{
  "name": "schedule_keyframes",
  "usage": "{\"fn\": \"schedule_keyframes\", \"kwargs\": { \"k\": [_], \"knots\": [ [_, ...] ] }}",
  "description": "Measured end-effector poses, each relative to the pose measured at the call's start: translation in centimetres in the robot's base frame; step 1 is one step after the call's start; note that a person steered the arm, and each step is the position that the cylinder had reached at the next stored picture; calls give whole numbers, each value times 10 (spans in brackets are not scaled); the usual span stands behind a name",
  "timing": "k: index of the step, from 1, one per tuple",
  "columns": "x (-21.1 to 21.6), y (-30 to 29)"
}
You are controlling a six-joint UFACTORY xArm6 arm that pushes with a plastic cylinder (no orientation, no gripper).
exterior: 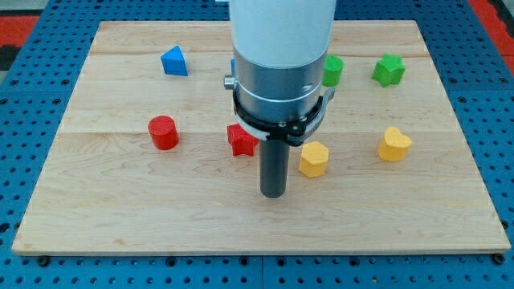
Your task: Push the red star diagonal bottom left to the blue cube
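Note:
The red star (240,140) lies near the board's middle, partly hidden behind the arm. A blue triangular block sits toward the view's top left. My tip (273,193) rests on the board just below and to the right of the red star, a short gap away from it. The rod stands between the red star and a yellow hexagon block (314,159).
A red cylinder (163,132) lies left of the star. A yellow heart-shaped block (394,144) is at the right. A green star (389,70) and another green block (332,71) are at the top right. The wooden board (120,217) sits on a blue pegboard.

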State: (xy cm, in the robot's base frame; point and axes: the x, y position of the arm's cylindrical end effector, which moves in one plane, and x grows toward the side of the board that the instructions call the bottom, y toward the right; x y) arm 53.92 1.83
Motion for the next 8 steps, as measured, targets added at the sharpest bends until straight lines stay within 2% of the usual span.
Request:
{"fn": "schedule_keyframes", "kwargs": {
  "k": [1,2,3,5,6,7,8],
  "knots": [
    [-8,-24],
    [-22,-5],
    [-61,-11],
    [-94,-140],
    [-112,-159],
    [-128,-133],
    [-116,-103]
  ]
}}
